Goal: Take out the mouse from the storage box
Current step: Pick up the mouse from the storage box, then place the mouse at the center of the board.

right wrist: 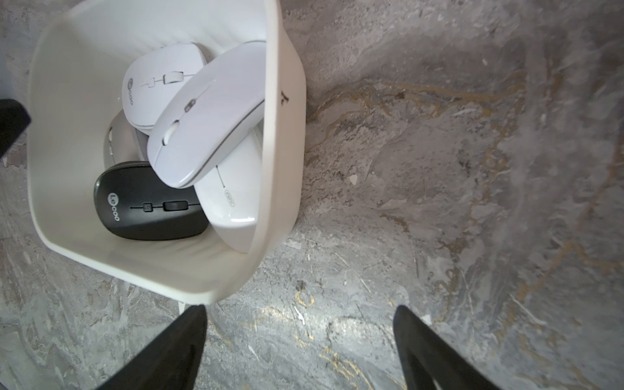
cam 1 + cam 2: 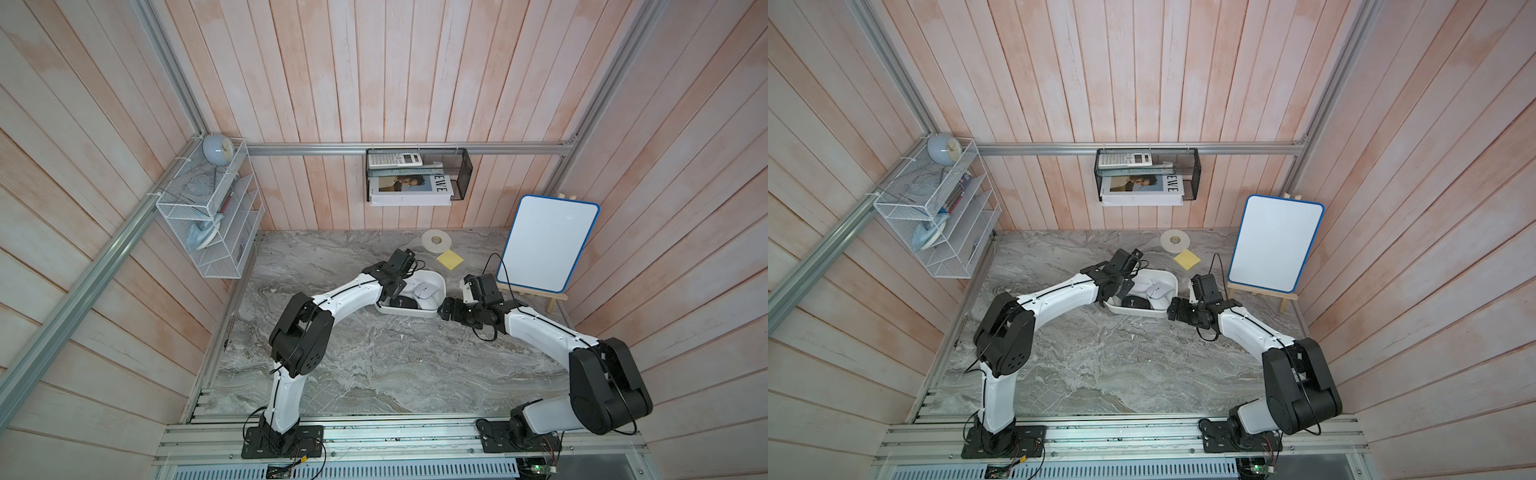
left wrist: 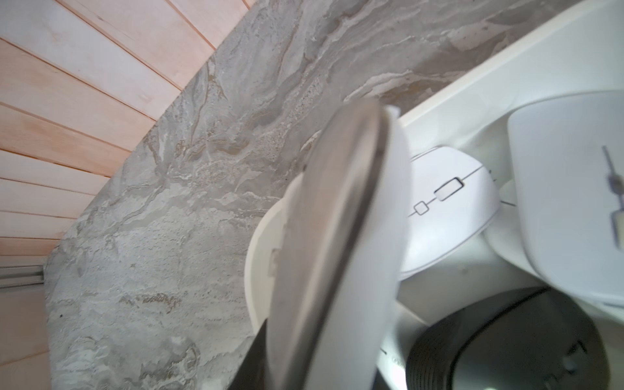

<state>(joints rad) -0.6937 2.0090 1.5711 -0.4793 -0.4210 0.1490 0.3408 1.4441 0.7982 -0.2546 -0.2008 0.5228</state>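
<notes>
The mouse [image 3: 337, 236] we are going after is a slim one, grey on top and white underneath. It is standing on edge between the jaws of our left gripper [image 2: 394, 296], and as far as the blurred left wrist view is showing, it is not yet clear of the storage box [image 1: 283, 152]. One dark finger [image 3: 250, 366] is lying against its grey top and the other is hidden behind the shell, so we are reading the jaws as clamped on it.

Just beyond those jaws, a white Lecoo mouse [image 1: 152, 77], a black Lecoo mouse [image 1: 148, 202] and a slim white mouse [image 1: 209, 114] are lying heaped. The slim one is resting across another white mouse [image 1: 233, 202].

Our right gripper [image 1: 300, 308] is hanging over the marble tabletop [image 1: 439, 169] with its jaws spread wide and nothing between them. A corner of the box is sitting just ahead of them, untouched.

We are judging the grip itself to be the weak point. The jaws are pinching a thin, smooth, curved shell, so it could pivot or slip out as we lift and drop back onto the heap. The box's end wall is also sitting close beside the jaws. If we are rising at a slant, the mouse could catch the rim and drag or tip the box, which nothing is holding down.
</notes>
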